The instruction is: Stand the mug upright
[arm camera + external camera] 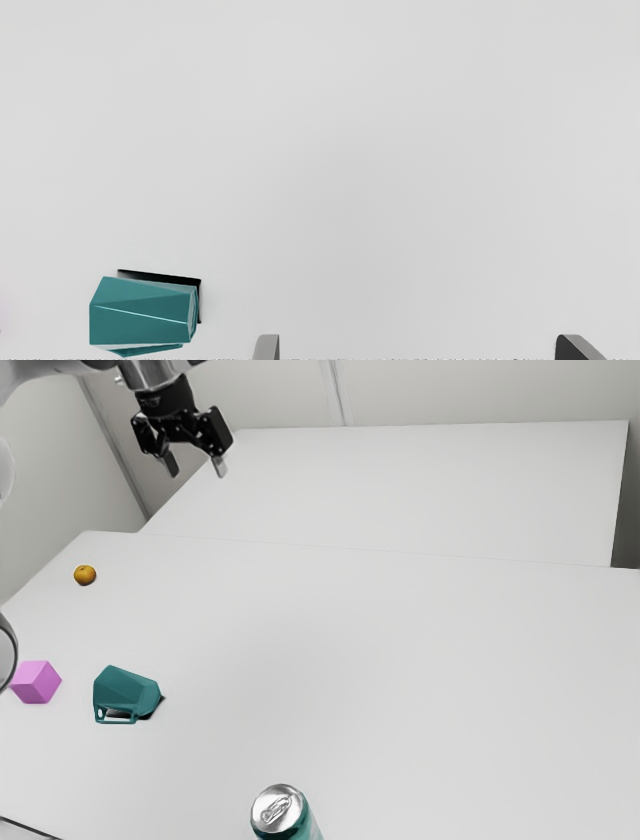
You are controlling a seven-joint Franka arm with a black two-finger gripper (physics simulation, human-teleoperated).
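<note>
Mug (127,691) on white table (380,660), pale walls (50,490)

Teal mug (126,691), pink-purple cube (36,682) & orange fruit (85,575) on plain white tbl (380,660); can (280,812) w/ silver top, teal side. Gripper (193,464) blk w/ grey tips.

Bright, even light covers the table (400,660). A hard black shadow edges the mug (137,317), a thin gleam runs along its side, and faint grey shading lies apart from it
</note>
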